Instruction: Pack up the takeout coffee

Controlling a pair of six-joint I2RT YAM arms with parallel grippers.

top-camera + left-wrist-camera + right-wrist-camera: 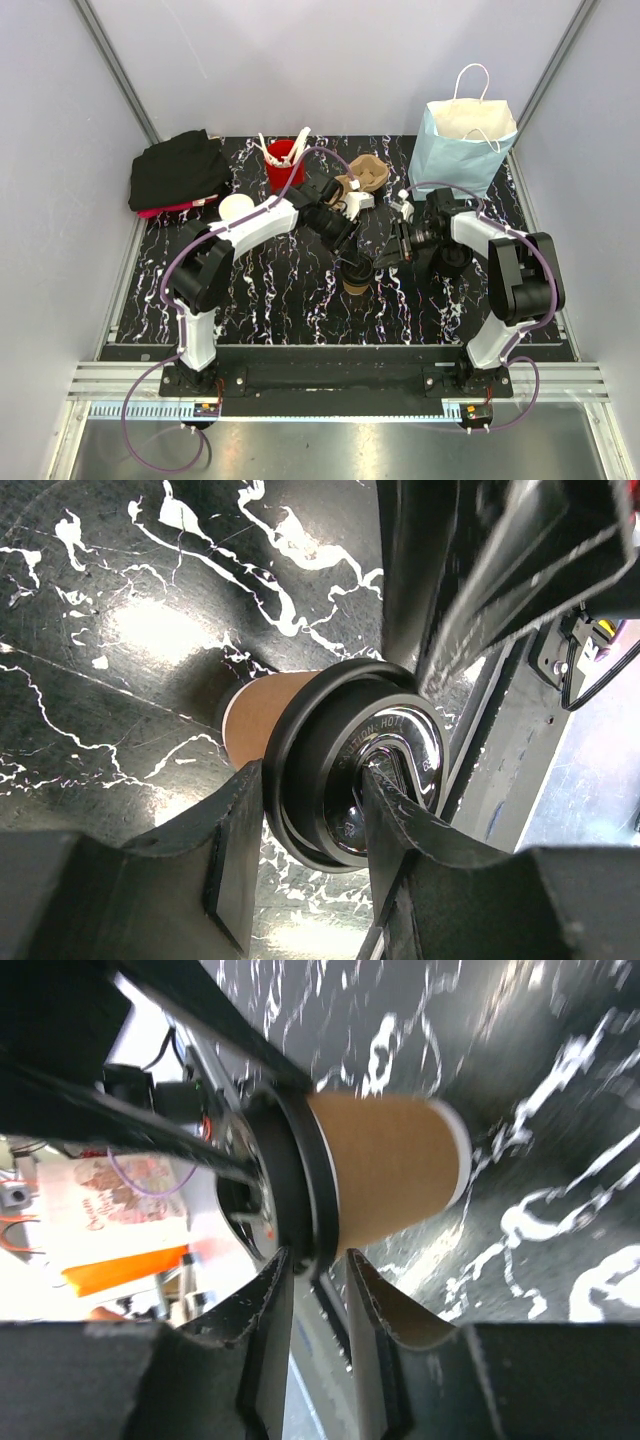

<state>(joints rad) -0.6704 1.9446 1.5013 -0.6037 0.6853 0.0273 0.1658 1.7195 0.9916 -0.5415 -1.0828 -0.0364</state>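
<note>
Cup [390, 1175], light paper, easily crushed: left gripper [310, 780] clamps the lid [310, 720], right gripper [318, 1265] sits narrow at its rim, grip unclear. Best held gently near the stiff top.

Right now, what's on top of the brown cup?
A black lid sits on the cup, its rim gripped by the left hand. The lid hides what's inside.

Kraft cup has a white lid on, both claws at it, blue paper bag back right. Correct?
Not quite. The lid on the kraft cup is black, not white; the left wrist view shows it clearly. The rest holds: left claw and right claw are both at it, and the blue paper bag stands back right.
</note>
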